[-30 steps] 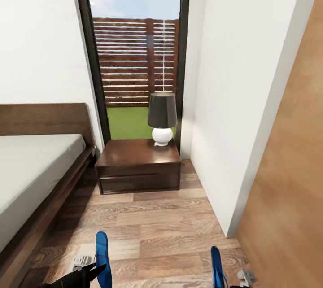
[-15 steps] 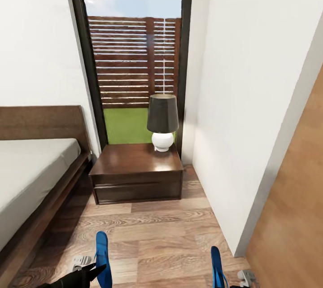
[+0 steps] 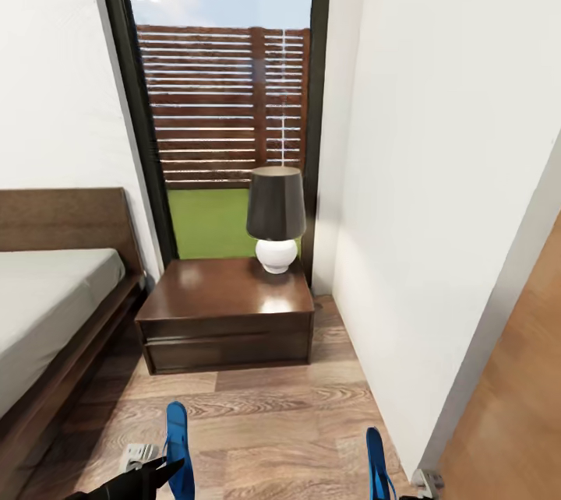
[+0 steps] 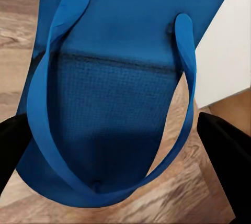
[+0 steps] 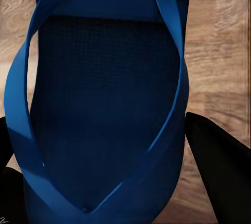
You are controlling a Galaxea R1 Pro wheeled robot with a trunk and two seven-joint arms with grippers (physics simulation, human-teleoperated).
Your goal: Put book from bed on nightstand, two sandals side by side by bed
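Left gripper [image 4: 112, 145]: my two black fingers [image 4: 225, 156] stand on either side of one blue sandal, closed against its edges, so I have hold of it; in the head view this gripper [image 3: 160, 471] sits at the lower left with the sandal sticking up out of it
Left sandal [image 3: 178, 449]: bright blue, held on edge above the floor; from the left wrist its thong straps [image 4: 52, 103] meet in a V near my fingers and the textured footbed faces the camera
Right gripper [image 5: 99, 145]: my black fingers [image 5: 214, 166] press on both sides of the second sandal and grip it; in the head view I see little of this gripper [image 3: 417, 484], low at the right
Right sandal [image 3: 377, 465]: same blue, held on edge over the floor, well apart from the left one; from the right wrist its straps [image 5: 172, 77] converge toward my fingers
Nightstand [image 3: 226, 313]: low, dark brown and glossy with two drawers, straight ahead of me, between the bed and the white wall [image 3: 436, 173]
Lamp [image 3: 276, 218]: dark shade on a round white base, upright on the nightstand's far right corner
Bed [image 3: 47, 305]: at my left, dark wood frame and headboard, plain grey mattress, just beside the nightstand
Floor [image 3: 273, 414]: light wood planks, beneath both sandals
Window [image 3: 222, 95]: tall and black-framed, behind the nightstand, with a slatted wooden fence, grass and sky beyond
Door [image 3: 522, 422]: brown wood, at the right edge
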